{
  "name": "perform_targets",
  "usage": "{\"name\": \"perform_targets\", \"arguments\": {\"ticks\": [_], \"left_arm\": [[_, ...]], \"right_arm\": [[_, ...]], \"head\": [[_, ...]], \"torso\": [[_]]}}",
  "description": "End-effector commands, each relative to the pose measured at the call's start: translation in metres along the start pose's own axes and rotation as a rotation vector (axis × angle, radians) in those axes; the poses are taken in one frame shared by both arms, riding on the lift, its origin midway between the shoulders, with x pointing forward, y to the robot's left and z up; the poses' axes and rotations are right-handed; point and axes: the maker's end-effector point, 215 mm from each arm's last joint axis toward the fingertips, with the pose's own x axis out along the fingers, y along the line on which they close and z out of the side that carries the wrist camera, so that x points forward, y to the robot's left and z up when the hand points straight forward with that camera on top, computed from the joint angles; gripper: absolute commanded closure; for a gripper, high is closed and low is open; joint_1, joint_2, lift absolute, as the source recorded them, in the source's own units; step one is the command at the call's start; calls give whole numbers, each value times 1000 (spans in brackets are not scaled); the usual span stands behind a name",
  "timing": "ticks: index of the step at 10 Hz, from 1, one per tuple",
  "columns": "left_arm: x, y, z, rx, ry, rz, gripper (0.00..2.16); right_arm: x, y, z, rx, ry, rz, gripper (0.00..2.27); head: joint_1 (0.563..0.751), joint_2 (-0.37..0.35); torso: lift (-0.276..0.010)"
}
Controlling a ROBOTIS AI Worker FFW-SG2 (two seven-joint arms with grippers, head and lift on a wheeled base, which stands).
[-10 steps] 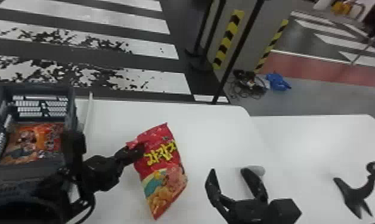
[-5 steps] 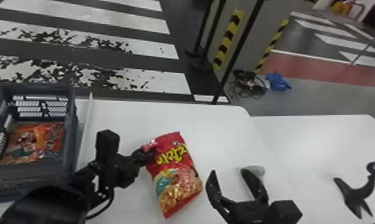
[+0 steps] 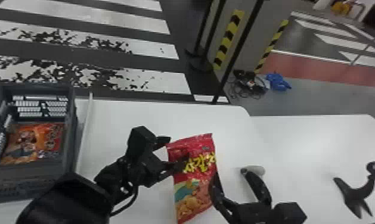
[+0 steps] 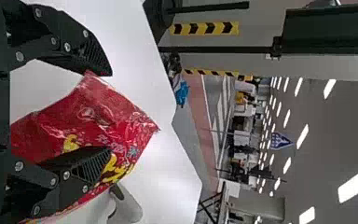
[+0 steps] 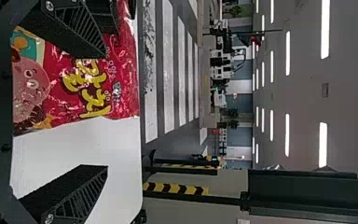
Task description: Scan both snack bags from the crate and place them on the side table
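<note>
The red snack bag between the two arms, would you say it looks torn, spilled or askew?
I see no tear or spill. The red snack bag does look askew, its top edge slanting, with one finger each of the open left gripper and open right gripper overlapping it.

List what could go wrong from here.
Slip: the fingers of the left gripper and right gripper stand apart, so the red bag may fall.
Crumple: one right finger overlaps the bag and could shove it.
Bump: the right fingers could knock the grey object close by.
</note>
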Motion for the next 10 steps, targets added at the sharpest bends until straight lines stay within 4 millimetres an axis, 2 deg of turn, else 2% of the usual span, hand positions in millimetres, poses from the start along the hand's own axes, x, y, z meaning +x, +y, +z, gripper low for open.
{"name": "perform_targets", "arguments": {"ticks": [1, 3, 4, 6, 7, 8, 10], "left_arm": [[-4, 1, 22, 72, -12, 43, 29], [-19, 25, 44, 132, -11, 157, 29], [-33, 32, 70, 151, -56, 219, 29], [-76, 60, 117, 160, -133, 359, 33], [-104, 85, 127, 139, -159, 436, 36], [-133, 111, 122, 140, -155, 508, 36], [-192, 151, 106, 145, -138, 609, 36]], "right_arm": [[-2, -1, 0, -1, 2, -2, 76], [-2, -1, 2, -2, -1, -2, 76], [-2, -2, 2, -3, -1, -3, 76], [-2, -4, 2, 0, 2, -1, 76], [-1, 1, 0, 8, 10, 21, 76], [3, 3, -2, 26, 25, 32, 76], [13, 15, 3, 54, 33, 79, 76]], "head": [[695, -350], [695, -350], [695, -350], [695, -350], [695, -350], [695, -350], [695, -350]], "torso": [[-98], [-98], [-98], [-98], [-98], [-98], [-98]]}}
